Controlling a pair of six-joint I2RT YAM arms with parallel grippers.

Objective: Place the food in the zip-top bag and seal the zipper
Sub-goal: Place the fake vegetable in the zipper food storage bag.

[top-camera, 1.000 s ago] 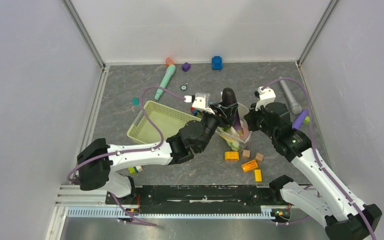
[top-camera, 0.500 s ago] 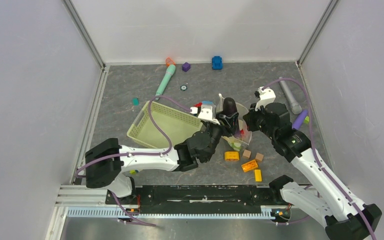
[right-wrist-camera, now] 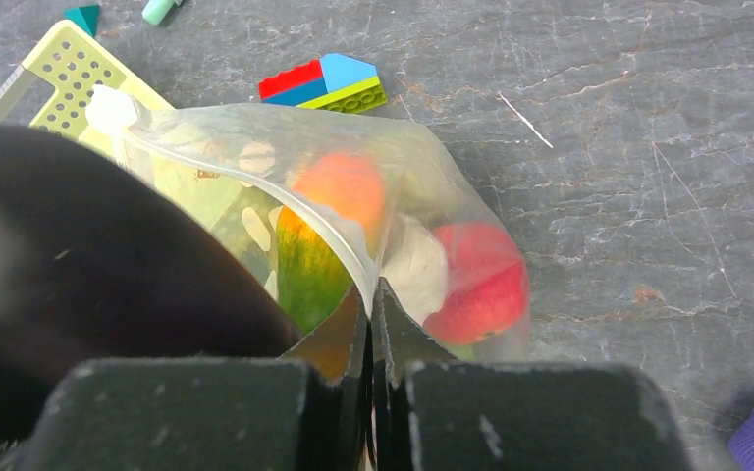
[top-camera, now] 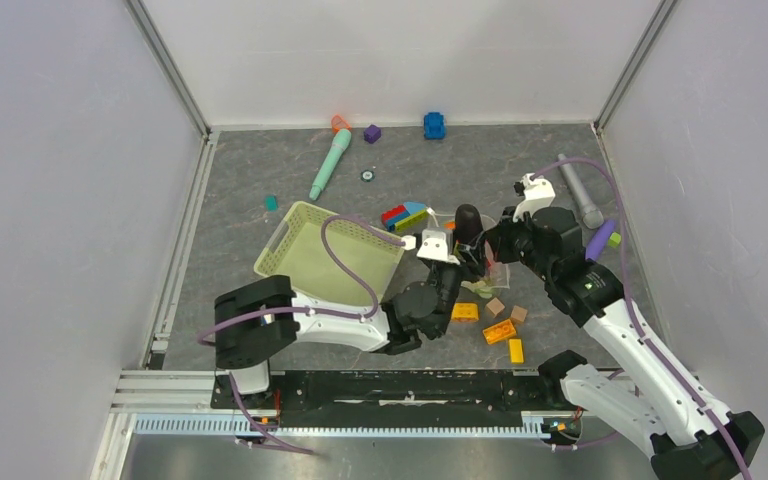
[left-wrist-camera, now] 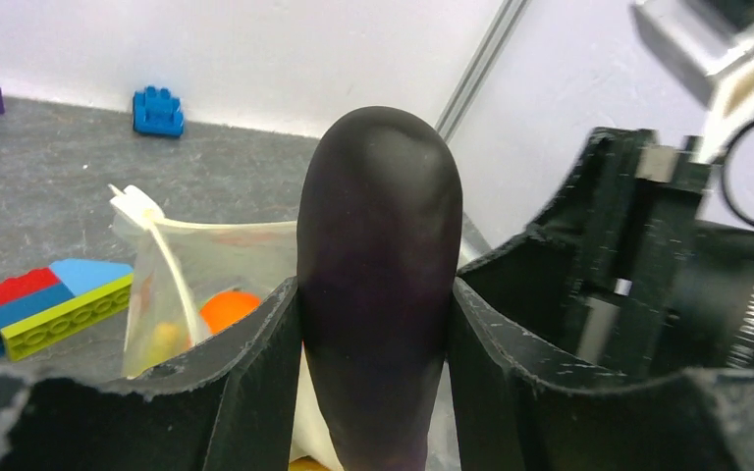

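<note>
Nearly upright, long axis across the fingers, the eggplant point(left-wrist-camera: 378, 196) is gripped in the left gripper's point(left-wrist-camera: 373, 294) jaws at the bag's point(right-wrist-camera: 422, 177) open mouth, while the right gripper point(right-wrist-camera: 371, 294), jaws closed on the zipper point(right-wrist-camera: 255, 191) rim, holds the bag with mango point(right-wrist-camera: 339, 191) and tomato point(right-wrist-camera: 476, 280) inside.

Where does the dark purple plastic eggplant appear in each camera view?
Top external: eggplant at centre, right of the pale green basket.
Left wrist: centre, upright, filling the middle.
Right wrist: probably the dark blur at left.
Shared landmark: red, blue and lime brick cluster.
</note>
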